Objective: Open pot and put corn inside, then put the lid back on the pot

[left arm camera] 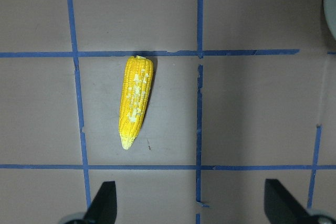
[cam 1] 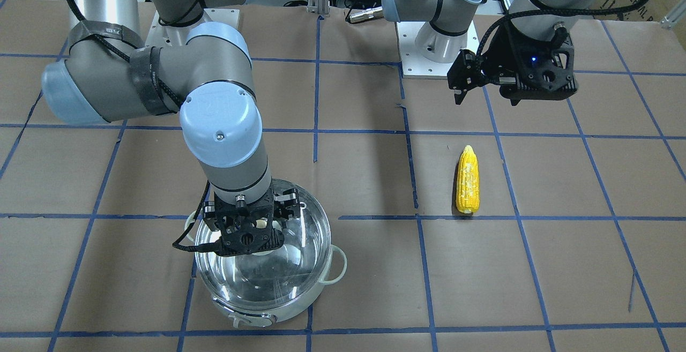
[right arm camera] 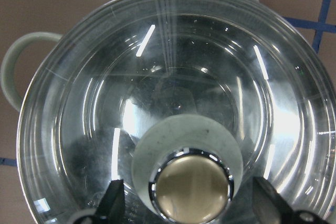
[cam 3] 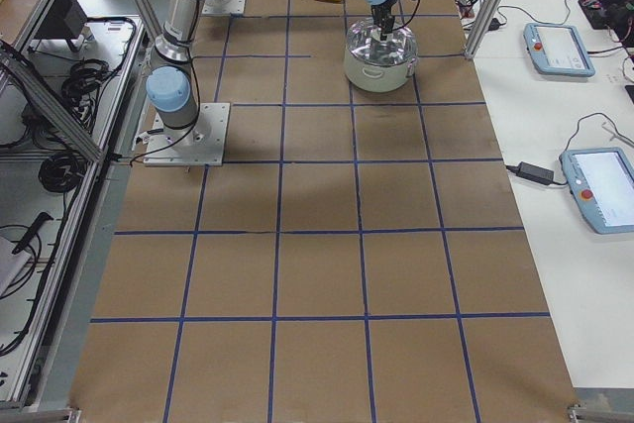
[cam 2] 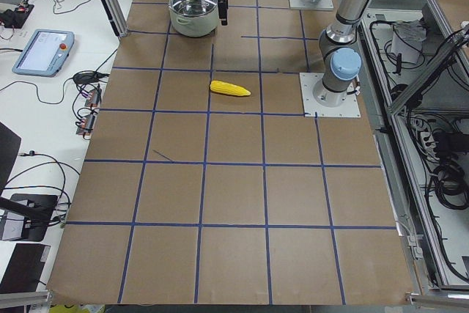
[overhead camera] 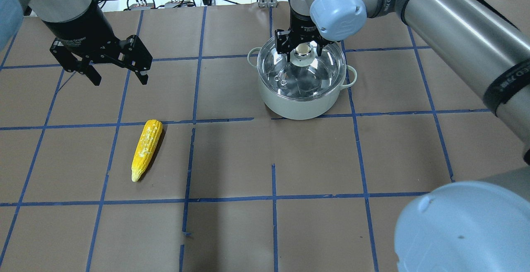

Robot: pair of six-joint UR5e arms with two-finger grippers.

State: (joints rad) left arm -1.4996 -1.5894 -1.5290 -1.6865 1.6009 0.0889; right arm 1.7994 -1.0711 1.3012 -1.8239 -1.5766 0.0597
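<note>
Nothing in the task looks finished, and as I read it you are at the very first step, opening the pot.

On the left half of the worktop (overhead camera: pixel 232 160), about midway between the robot's edge and your edge, the corn (overhead camera: pixel 146 148) lies flat on the brown paper with its tapered end toward the robot. Nothing touches it. Right of the middle and close to your edge stands the pot (overhead camera: pixel 298 104), and the lid (overhead camera: pixel 285 79) sits square on its rim. The glass shows only bare steel inside. So the lid has to come off, the corn has to be carried across and put in, and the lid has to go back on.

The left gripper (overhead camera: pixel 120 78) hangs in the air over the left part of the worktop with its jaws spread wide and nothing between them. Its wrist camera looks down on the corn, which lies ahead of the fingertips and well apart from them.

The right gripper (overhead camera: pixel 302 51) is over the centre of the lid, jaws parted, one finger on each side of the knob (right arm camera: pixel 191 184). The right wrist view shows a gap between the knob and each finger, so it has hold of nothing. Whether the fingertips are low enough to catch the knob when they close, I cannot tell from these angles.
</note>
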